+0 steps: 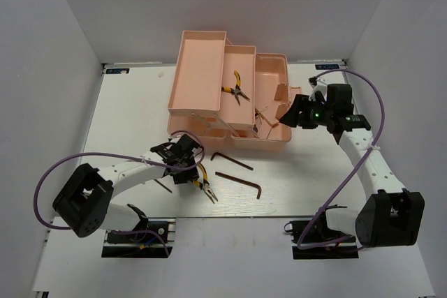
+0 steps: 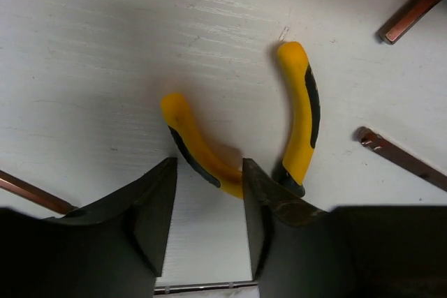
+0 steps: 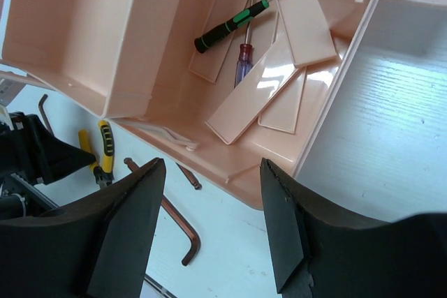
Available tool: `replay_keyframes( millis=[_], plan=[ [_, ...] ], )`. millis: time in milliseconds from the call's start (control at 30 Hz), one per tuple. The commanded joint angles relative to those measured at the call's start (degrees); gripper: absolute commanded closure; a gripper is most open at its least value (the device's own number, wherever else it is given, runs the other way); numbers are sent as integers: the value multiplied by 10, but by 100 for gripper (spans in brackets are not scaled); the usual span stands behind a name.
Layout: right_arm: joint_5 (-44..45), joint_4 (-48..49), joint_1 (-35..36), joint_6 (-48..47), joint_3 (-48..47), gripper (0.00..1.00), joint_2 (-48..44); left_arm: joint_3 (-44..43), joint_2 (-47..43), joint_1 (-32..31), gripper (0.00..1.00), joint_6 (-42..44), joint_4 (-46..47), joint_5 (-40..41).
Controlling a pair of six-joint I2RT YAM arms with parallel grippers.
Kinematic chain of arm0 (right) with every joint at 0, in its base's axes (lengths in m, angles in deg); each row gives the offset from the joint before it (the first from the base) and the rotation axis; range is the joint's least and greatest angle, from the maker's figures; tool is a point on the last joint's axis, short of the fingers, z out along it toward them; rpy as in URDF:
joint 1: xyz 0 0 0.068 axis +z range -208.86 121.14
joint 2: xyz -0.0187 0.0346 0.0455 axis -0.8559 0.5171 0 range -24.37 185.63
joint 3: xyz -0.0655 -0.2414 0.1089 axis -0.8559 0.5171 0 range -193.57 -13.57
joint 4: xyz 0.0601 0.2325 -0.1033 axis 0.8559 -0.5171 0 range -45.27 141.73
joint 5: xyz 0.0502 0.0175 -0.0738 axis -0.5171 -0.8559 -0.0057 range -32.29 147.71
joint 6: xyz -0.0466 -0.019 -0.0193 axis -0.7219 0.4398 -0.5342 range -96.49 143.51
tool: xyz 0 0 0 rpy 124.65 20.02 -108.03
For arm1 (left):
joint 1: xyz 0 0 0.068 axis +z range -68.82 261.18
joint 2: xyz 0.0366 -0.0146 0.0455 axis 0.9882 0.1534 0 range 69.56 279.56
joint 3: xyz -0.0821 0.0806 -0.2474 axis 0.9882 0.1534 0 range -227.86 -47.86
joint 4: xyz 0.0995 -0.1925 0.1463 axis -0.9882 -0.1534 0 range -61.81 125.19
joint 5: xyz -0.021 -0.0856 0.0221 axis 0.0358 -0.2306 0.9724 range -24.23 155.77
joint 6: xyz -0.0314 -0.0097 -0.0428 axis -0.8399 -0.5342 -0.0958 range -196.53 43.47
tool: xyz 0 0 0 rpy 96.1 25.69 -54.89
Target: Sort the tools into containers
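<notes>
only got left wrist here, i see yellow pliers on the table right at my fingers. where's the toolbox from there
Observer: The toolbox stands beyond the left gripper, farther from the arms and a little to its right, with its trays folded open.
Operator: any pliers in it yet
Observer: Yes, a second pair of yellow pliers lies in the middle tray.
Operator: and the right arm
Observer: The right gripper hangs open above the toolbox's right end, holding nothing.
</notes>
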Motion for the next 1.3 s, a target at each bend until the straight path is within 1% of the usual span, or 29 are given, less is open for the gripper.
replay_keyframes(
  millis=[0, 67, 100, 167, 200, 233, 300, 367, 433, 467, 500, 567, 600, 633, 667, 800, 867, 900, 933, 1033, 1067, 1133, 1167, 1200, 1267],
  plan=[
    [-31, 30, -9, -5, 13, 37, -14, 15, -10, -11, 50, -31, -4, 38],
    [-35, 30, -12, -5, 17, 37, -14, 15, -10, -18, 56, -37, 2, 44],
    [-41, 30, -15, -5, 19, 37, -14, 15, -5, -24, 71, -37, 2, 44],
    [-44, 31, -16, -5, 23, 37, -15, 15, -5, -30, 84, -37, -5, 44],
    [-47, 32, -19, -5, 25, 37, -15, 15, -5, -30, 88, -37, -16, 44],
    [-47, 32, -21, -6, 27, 38, -16, 15, -5, -37, 96, -37, -21, 44],
    [-53, 33, -28, -5, 28, 38, -16, 15, -19, -37, 99, -31, -35, 44],
    [-54, 35, -31, -8, 32, 38, -16, 1, -42, -49, 100, -24, -48, 44],
    [-55, 35, -37, -13, 34, 38, -18, -16, -64, -56, 100, 4, -69, 44],
    [-58, 34, -42, -12, 35, 38, -17, -38, -76, -62, 100, 14, -74, 44],
    [-62, 35, -44, -16, 38, 38, -18, -47, -106, -62, 100, 28, -74, 39],
    [-71, 39, -50, -23, 48, 38, -23, -70, -136, -75, 100, 76, -74, 30],
    [-78, 42, -52, -26, 49, 38, -23, -77, -159, -75, 100, 96, -58, 12],
    [-78, 44, -53, -27, 51, 38, -20, -96, -166, -81, 100, 126, -58, 3],
    [-79, 47, -54, -27, 52, 38, -19, -107, -167, -81, 100, 145, -58, -25],
    [-88, 43, -53, -35, 48, 38, -4, -165, -174, -87, 100, 213, -41, -88],
    [-88, 39, -55, -43, 46, 42, 0, -212, -167, -93, 100, 246, -15, -116],
    [-87, 39, -55, -44, 47, 44, 0, -212, -167, -93, 100, 255, -15, -117],
    [-86, 40, -70, -47, 47, 45, -2, -237, -160, -99, 100, 266, -5, -125],
    [-83, 47, -75, -54, 53, 61, -8, -283, -138, -105, 100, 295, 19, -120],
    [-83, 48, -78, -55, 52, 72, -8, -294, -131, -105, 100, 300, 27, -111],
    [-83, 51, -80, -58, 56, 86, -5, -327, -101, -105, 100, 309, 48, -96],
    [-85, 49, -82, -58, 55, 95, 2, -342, -88, -105, 100, 317, 48, -82],
    [-87, 47, -84, -59, 54, 97, 3, -374, -74, -105, 100, 324, 48, -75],
    [-87, 44, -89, -61, 52, 97, 5, -425, -31, -105, 100, 332, 48, -53]
  ],
)
